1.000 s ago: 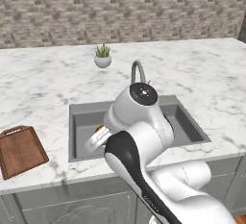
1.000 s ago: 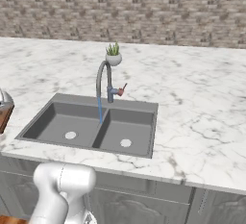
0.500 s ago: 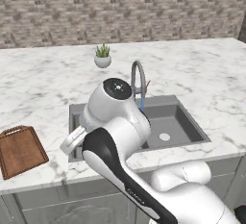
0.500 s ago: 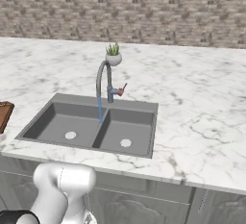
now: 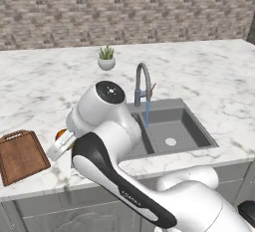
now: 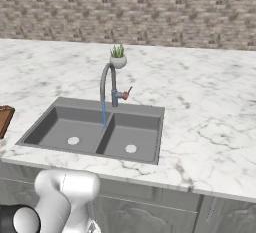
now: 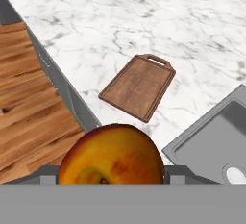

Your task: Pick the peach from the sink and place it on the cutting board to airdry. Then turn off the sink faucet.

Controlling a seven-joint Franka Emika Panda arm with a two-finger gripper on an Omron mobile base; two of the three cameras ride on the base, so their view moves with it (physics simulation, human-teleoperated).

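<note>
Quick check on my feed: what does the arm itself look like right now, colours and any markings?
A glossy white, rounded arm with black joint sections: a round black cap tops one joint, and a black band carries small white FRANKA lettering. No loose cables are visible.

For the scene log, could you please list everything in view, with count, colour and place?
peach: one, orange-red with a yellowish patch, held above the counter's front edge, between sink and board.
cutting board: one, reddish-brown, flat on the counter left of the sink.
sink: one, dark grey, double basin, set in the counter.
sink faucet: one, grey gooseneck behind the sink, water running.
potted plant: one, green in a white pot, behind the faucet.
counter: one, white marble.
brick wall: one, grey-brown, behind the counter.
floor: wooden, below the counter.
end effector: one, shut on the peach.
</note>
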